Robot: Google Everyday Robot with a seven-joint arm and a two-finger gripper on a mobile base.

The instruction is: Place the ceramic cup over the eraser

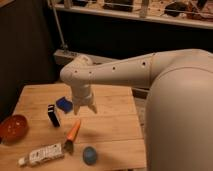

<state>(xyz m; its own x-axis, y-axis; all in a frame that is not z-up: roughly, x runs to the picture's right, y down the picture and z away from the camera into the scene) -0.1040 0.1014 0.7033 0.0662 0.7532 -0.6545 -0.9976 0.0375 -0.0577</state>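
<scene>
Camera view gives us a wooden table with the ceramic cup near its front edge, touched by nothing, so we judge the pick is not yet made. The gripper hangs fingers-down over the table's middle (well apart from the cup), spread and holding nothing. Just to its left lie a flat blue block and a dark upright block; which is the eraser we cannot tell. An orange-red bowl sits far left.
</scene>
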